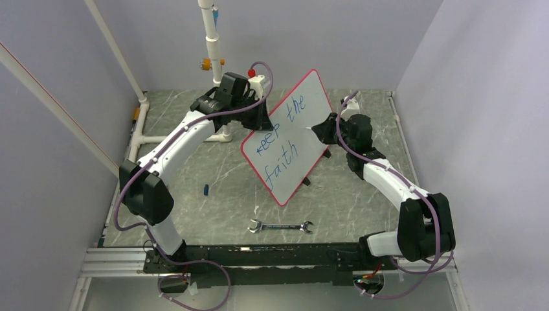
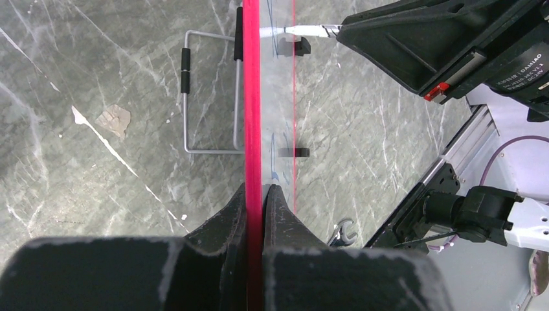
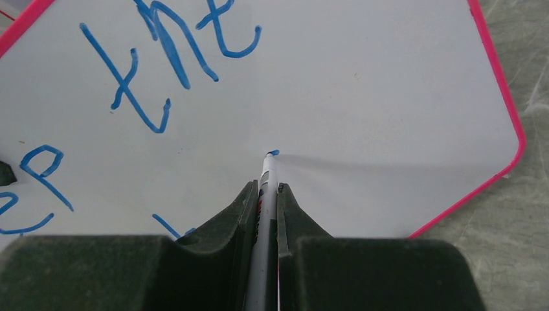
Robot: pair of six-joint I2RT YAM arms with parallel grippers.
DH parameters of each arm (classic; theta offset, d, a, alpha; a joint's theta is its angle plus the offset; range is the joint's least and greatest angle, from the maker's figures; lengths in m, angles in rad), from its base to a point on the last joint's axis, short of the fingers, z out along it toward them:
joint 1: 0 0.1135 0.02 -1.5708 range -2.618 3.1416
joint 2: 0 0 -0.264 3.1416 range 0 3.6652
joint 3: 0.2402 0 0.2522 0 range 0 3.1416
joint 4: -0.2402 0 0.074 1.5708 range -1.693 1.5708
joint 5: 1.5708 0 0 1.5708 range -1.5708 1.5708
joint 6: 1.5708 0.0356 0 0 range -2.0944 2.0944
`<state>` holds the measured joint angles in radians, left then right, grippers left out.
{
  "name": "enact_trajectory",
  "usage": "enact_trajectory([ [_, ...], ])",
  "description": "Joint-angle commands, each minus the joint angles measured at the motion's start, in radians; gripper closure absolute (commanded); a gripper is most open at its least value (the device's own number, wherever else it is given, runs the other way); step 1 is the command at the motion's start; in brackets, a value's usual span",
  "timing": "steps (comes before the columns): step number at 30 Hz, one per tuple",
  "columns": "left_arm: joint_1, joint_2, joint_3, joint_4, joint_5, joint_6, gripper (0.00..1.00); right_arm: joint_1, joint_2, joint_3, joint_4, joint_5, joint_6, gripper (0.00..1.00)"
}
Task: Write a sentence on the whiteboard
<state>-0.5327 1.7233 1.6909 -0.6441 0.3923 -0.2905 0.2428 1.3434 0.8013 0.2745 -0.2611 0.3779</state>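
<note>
On the left of the grey marbled table (image 1: 213, 175), a small dark blue object (image 1: 206, 190) lies alone, near the left arm's elbow. The left gripper (image 2: 256, 194) reaches to the upper left edge of the whiteboard (image 1: 285, 184), and its two fingers are pressed together on the thin red rim. The left wrist view shows the board edge-on, with the rim running straight up between the fingers. Behind the board in that view, a bent wire stand (image 2: 194, 91) rests on the table.

The whiteboard stands up in the middle of the table. It is turned at an angle, with one edge down. The sentence (image 1: 270, 138) is in blue slanted lines and reads "keep the faith". In front of the board, near the arm bases, a metal wrench (image 1: 280, 227) lies flat and well apart from it.

On the right, the right gripper (image 3: 264, 191) is closed on a white marker (image 3: 267, 175). The marker's barrel lies between the two fingers. Its blue tip touches the white surface at a small blue mark, on a bare area under the word "the".
</note>
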Motion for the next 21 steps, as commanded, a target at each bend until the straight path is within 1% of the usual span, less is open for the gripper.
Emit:
enact_trajectory([
  [1, -0.02, 0.012, 0.003, -0.057, -0.099, 0.15, 1.0, 0.011, 0.007, 0.01, 0.043, -0.106, 0.005, 1.0],
  [6, -0.021, 0.01, 0.003, -0.058, -0.101, 0.149, 1.0, 0.01, 0.002, -0.011, 0.037, -0.148, 0.01, 1.0],
  [11, -0.02, 0.009, 0.002, -0.057, -0.102, 0.149, 1.0, 0.011, 0.001, -0.027, 0.015, -0.152, 0.006, 1.0],
  [21, -0.021, 0.009, 0.003, -0.057, -0.105, 0.149, 1.0, 0.01, 0.007, -0.033, -0.026, -0.084, -0.005, 1.0],
])
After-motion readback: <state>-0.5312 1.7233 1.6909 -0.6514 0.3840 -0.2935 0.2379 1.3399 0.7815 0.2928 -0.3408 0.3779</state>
